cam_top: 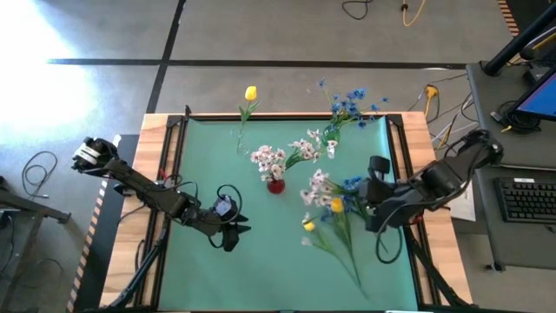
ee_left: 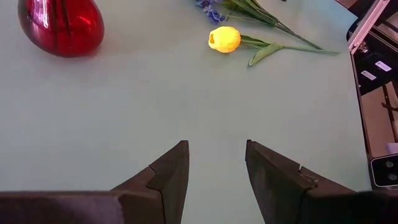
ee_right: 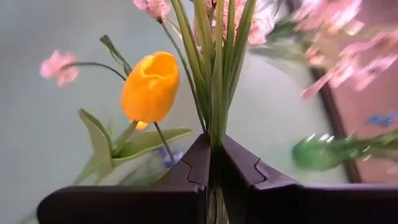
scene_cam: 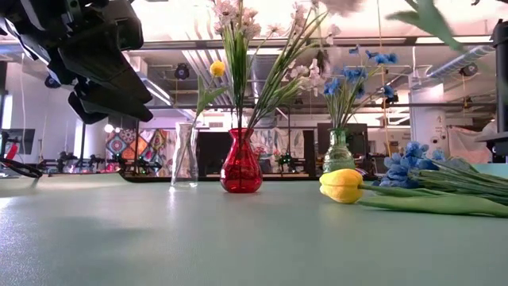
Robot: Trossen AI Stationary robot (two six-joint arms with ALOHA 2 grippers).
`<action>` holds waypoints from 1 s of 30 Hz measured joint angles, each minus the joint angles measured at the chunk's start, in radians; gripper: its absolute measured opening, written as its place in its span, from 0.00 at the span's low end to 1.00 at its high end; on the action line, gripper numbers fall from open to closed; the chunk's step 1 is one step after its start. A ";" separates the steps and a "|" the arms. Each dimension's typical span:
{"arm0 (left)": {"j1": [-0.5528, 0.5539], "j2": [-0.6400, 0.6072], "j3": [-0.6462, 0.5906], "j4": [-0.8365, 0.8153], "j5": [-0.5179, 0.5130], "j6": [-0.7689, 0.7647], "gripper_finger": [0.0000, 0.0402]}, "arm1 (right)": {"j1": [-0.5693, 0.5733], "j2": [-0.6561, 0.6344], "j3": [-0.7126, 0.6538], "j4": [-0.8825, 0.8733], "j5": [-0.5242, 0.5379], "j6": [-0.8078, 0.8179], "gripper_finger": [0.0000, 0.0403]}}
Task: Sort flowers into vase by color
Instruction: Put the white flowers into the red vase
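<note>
My right gripper [cam_top: 369, 207] is over the mat's right half, shut on a pinkish-white spray [cam_top: 317, 186]. A yellow tulip [ee_right: 149, 87] stands beside the held stems. Another yellow tulip [cam_top: 307, 224] and blue flowers [scene_cam: 409, 163] lie flat on the mat. At the far side stand a red vase [cam_top: 275, 183] with pinkish-white blossoms, a clear vase [scene_cam: 184, 155] with one yellow tulip, and a green vase [scene_cam: 339, 151] with blue flowers. My left gripper [cam_top: 228, 229] hangs open over the mat's near left part, touching nothing. My right gripper pinches several green stems [ee_right: 214, 140] of the pinkish-white spray between its two fingers. It comes from the table's right side, and the blossoms [ee_right: 205, 6] point away from the fingers. The spray's leaves [scene_cam: 429, 20] show high above the mat. Whether the tulip's stem is also in the hold I cannot tell.
Long green stems [cam_top: 352, 256] of the lying flowers stretch toward the mat's near right corner. The wooden table frame [cam_top: 156, 130] borders the green mat. Open mat lies between my left gripper and the red vase [ee_left: 60, 25]. Cables and a keyboard [cam_top: 526, 198] sit off the table's right.
</note>
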 joint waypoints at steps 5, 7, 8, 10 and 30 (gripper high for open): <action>0.000 0.000 0.000 0.002 0.000 0.006 0.37 | 0.010 0.000 0.042 -0.010 0.026 -0.088 0.04; 0.000 0.000 0.000 0.002 0.000 0.006 0.37 | 0.010 0.000 0.060 -0.030 0.025 -0.094 0.04; 0.000 0.000 0.000 0.002 0.000 0.006 0.37 | 0.010 0.000 0.070 -0.041 0.026 -0.094 0.04; 0.000 0.000 0.000 0.007 0.000 0.006 0.37 | 0.010 0.000 0.089 -0.047 0.043 -0.081 0.04; -0.014 0.153 0.003 0.886 0.000 0.693 0.39 | 0.018 0.016 0.177 0.026 0.018 0.166 0.04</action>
